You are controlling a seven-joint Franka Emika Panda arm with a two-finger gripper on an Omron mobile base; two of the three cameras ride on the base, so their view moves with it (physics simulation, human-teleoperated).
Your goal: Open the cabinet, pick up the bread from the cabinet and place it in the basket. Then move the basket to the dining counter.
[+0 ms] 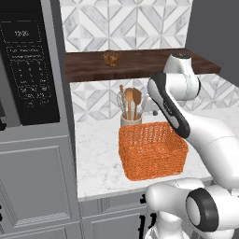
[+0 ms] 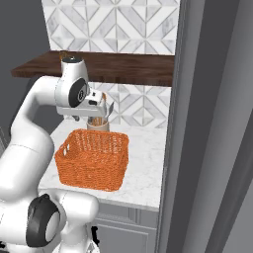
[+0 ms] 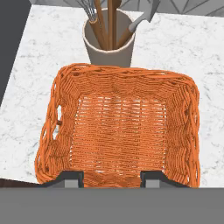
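The orange basket (image 1: 152,150) sits on the marble worktop (image 1: 95,154), its inside bare in the hand view, just in front of a beige utensil holder (image 3: 108,43) that carries wooden spoons and a whisk; a dark wooden shelf (image 1: 93,65) above bears a small amber jar (image 1: 111,58). The end effector (image 3: 111,178) hangs above the basket's near rim, fingers (image 3: 72,178) parted and grasping nothing.
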